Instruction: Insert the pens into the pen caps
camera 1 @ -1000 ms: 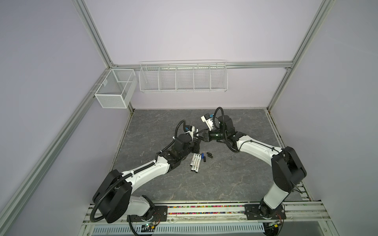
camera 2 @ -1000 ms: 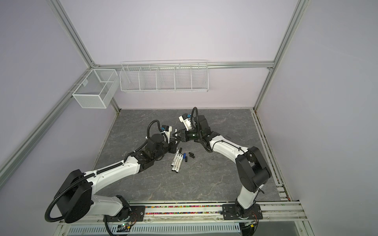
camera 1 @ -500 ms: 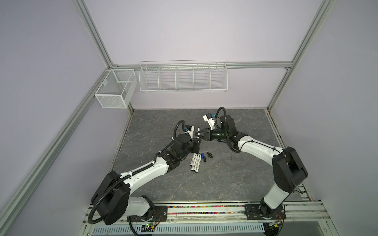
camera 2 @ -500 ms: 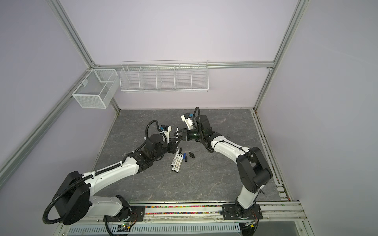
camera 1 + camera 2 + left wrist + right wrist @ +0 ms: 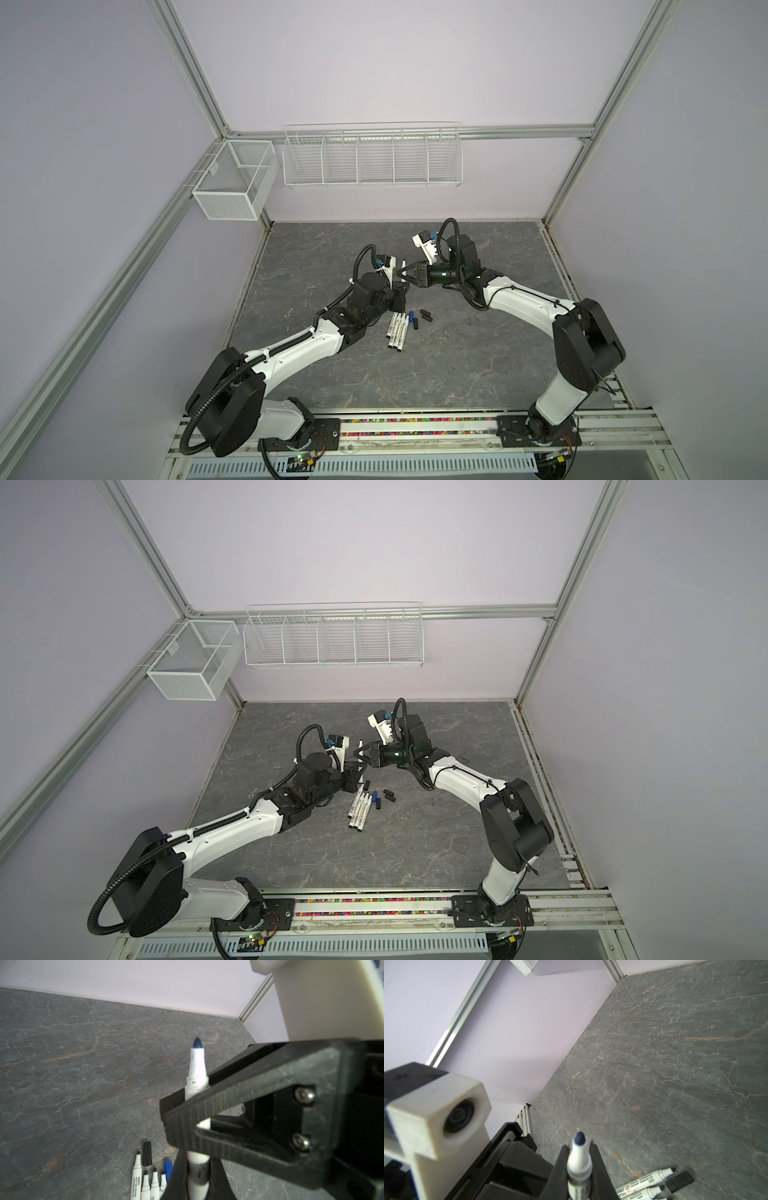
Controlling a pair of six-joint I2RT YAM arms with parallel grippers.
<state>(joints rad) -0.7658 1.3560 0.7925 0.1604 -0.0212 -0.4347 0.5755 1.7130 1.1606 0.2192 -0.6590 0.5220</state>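
Grey veined tabletop [image 5: 478, 365] under lavender walls, and the marker to watch is the blue cap [image 5: 412, 316], lying flat on the stone. Everything hangs off that cap. Just beside it, toward the left arm, four pens [image 5: 396, 331] lie side by side, nibs bare. Just beside it on the other side sit two black caps [image 5: 424, 312], and another black cap [image 5: 147, 1153] lies at the pens' tips, near the blue one.

Above the blue cap and a little beyond it toward the back wall, the blue pen [image 5: 197, 1068] is up in the air, and both arms have it! The left gripper [image 5: 197, 1165] is clamped on the lower barrel, the end nearer the blue cap. The right gripper [image 5: 579, 1145] is clenched just under the nib, its fingers [image 5: 599, 1167] tight on either side of the neck.

The pen's long axis runs close to upright, blue nib on top, pointing away from the blue cap. That's the crux: cap below, nib above, and the right jaws sit just under where a cap has to seat. My read is a handover. One arm must let go and fetch the blue cap, and the left gripper is the nearer. No pen is capped yet.
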